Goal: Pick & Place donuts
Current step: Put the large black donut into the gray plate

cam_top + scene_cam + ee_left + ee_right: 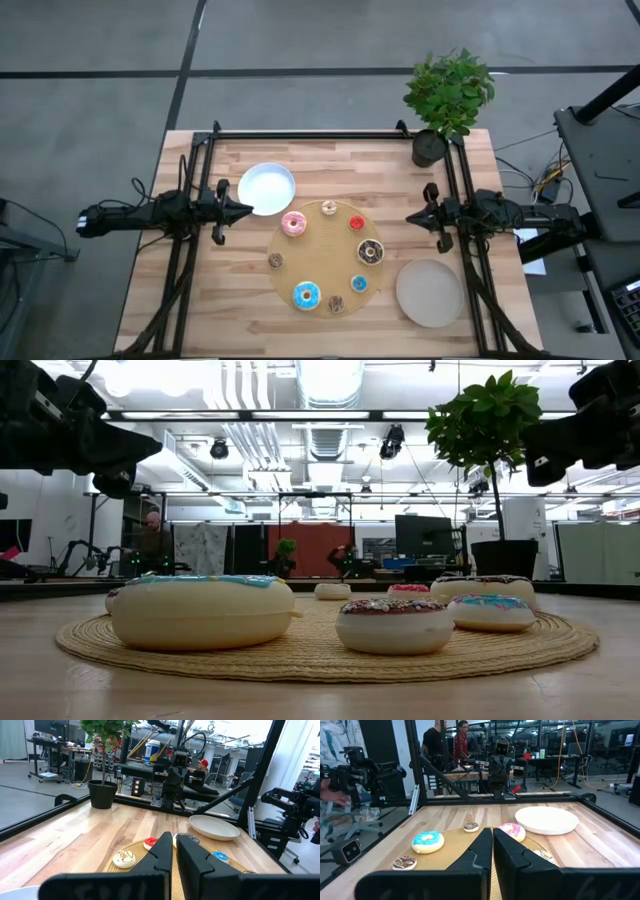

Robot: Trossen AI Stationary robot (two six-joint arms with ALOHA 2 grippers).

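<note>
A: So nothing is being picked yet?
B: No; left gripper (243, 210) and right gripper (412, 216) are hovering, fingers together, empty. Donuts (293, 224) are sitting on the round board (325, 236); opening and descending is coming next, I'd judge

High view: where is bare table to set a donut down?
Bare wood lies along the near edge below the round mat, between the white plate and the potted plant, and in both near corners. The mat itself is crowded with donuts.

I see a round woven board (325, 255) mid-bench (200, 300); a white plate (267, 187), a beige plate (430, 292) at the near right, and a potted plant (447, 95) at the far edge.
</note>
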